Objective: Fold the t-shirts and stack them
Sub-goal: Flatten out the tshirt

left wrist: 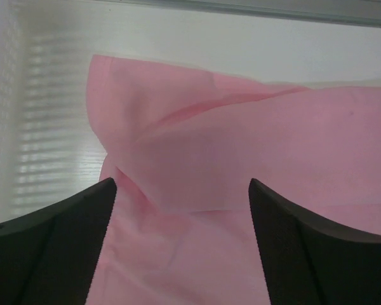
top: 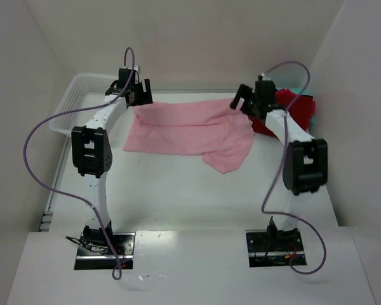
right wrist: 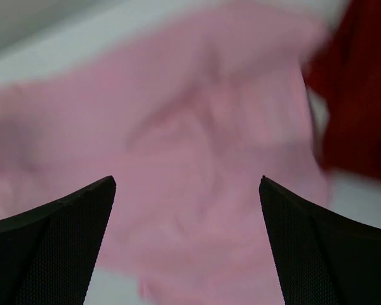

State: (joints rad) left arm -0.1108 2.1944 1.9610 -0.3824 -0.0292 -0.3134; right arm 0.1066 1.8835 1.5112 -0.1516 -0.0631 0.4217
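Observation:
A light pink t-shirt (top: 187, 130) lies partly folded across the back of the table, one flap hanging toward the front right. It fills the left wrist view (left wrist: 241, 146) and the right wrist view (right wrist: 197, 159). My left gripper (top: 138, 95) is open above the shirt's far left corner. My right gripper (top: 244, 100) is open above its far right edge. A dark red folded shirt (top: 291, 111) lies at the back right, also seen in the right wrist view (right wrist: 359, 95). A teal shirt (top: 312, 115) shows at its edge.
A white mesh basket (top: 76, 95) stands at the back left, also seen in the left wrist view (left wrist: 38, 127). White walls close in the table on the left, back and right. Purple cables loop off both arms.

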